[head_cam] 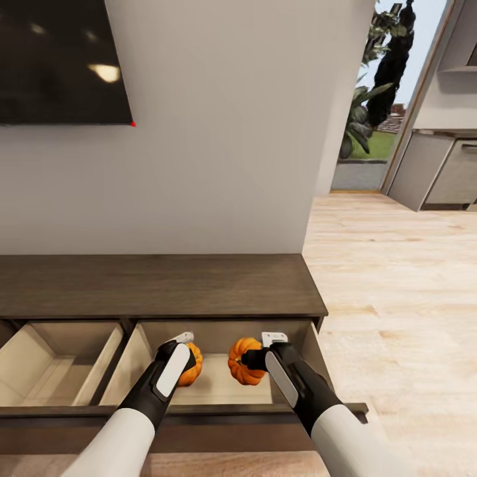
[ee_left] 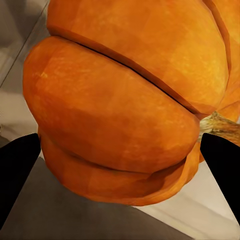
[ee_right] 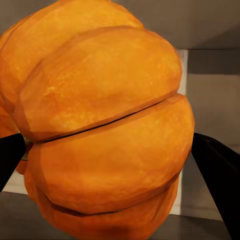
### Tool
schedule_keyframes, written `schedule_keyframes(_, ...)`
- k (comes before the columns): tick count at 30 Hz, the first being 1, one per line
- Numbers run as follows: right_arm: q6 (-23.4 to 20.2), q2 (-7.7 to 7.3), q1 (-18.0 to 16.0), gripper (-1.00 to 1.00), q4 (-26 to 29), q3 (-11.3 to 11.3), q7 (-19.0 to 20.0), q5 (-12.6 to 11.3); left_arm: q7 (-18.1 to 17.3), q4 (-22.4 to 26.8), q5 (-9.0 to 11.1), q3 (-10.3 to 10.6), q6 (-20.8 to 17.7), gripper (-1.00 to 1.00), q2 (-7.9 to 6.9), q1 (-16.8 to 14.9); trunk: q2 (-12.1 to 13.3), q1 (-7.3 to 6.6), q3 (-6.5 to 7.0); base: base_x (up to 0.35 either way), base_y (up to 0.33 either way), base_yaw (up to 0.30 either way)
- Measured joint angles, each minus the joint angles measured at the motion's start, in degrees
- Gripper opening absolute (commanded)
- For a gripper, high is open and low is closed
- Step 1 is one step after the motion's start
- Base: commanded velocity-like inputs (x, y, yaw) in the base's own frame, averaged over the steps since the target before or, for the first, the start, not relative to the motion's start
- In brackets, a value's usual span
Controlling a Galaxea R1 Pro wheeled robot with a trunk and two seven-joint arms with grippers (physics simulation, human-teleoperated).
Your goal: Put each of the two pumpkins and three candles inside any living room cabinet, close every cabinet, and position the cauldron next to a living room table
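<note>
A pale wall (head_cam: pixel 225 132) with a dark screen (head_cam: pixel 59 59) mounted on it rose behind the cabinet (head_cam: pixel 159 285), the long low brown console standing with two drawers pulled out — the left drawer (head_cam: pixel 53 364) bare inside, the right drawer (head_cam: pixel 218 384) taking the delivery. Beyond, light wood floor (head_cam: pixel 397 278) ran toward a doorway with greenery outside.

Both arms reached over the right drawer. The left gripper (head_cam: pixel 187 352) was clenched on the left pumpkin (head_cam: pixel 191 366), its dark fingers (ee_left: pixel 17 170) pressing opposite flanks, the stem just beside one of them in the left wrist view. The right gripper (head_cam: pixel 255 358) gripped the right pumpkin (head_cam: pixel 244 361) the same way, fingers (ee_right: pixel 220 175) bracketing its ribbed sides. The two pumpkins hung near each other but apart, above the pale drawer bottom; whether either touched it could not be told.

Each pumpkin looked rigid and light, its smooth, rounded skin likely to slip — the widest ribs across the middle seemed the surest hold, not the tiny stem. Set low before letting go, they seemed less likely to roll.
</note>
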State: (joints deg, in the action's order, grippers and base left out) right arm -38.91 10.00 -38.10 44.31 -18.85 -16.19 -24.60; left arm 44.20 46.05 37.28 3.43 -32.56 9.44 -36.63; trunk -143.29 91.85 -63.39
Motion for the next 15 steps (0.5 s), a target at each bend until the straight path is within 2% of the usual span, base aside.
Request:
schedule_keyframes(2, 0.0, 0.0, 0.0, -1.0, 0.0, -0.1, 0.0, 0.0, 0.0, 0.0, 0.0, 0.1, 0.1, -1.0, 0.03, 0.0, 0.0, 0.05, -0.44, 0.0, 0.0, 0.0)
schedule_keyframes(7, 0.1, 0.0, 0.0, -1.0, 0.0, -0.2, 0.0, 0.0, 0.0, 0.0, 0.1, 2.3, 0.2, -1.0, 0.0, 0.0, -0.1, 0.18, -1.55, 0.0, 0.0, 0.0)
schedule_keyframes(15, 0.1, 0.0, 0.0, -1.0, 0.0, -0.2, 0.0, 0.1, 0.0, 0.0, 0.0, 2.6, 0.3, -1.0, 0.0, 0.0, -0.1, 0.17, -1.55, 0.001, 0.0, 0.0)
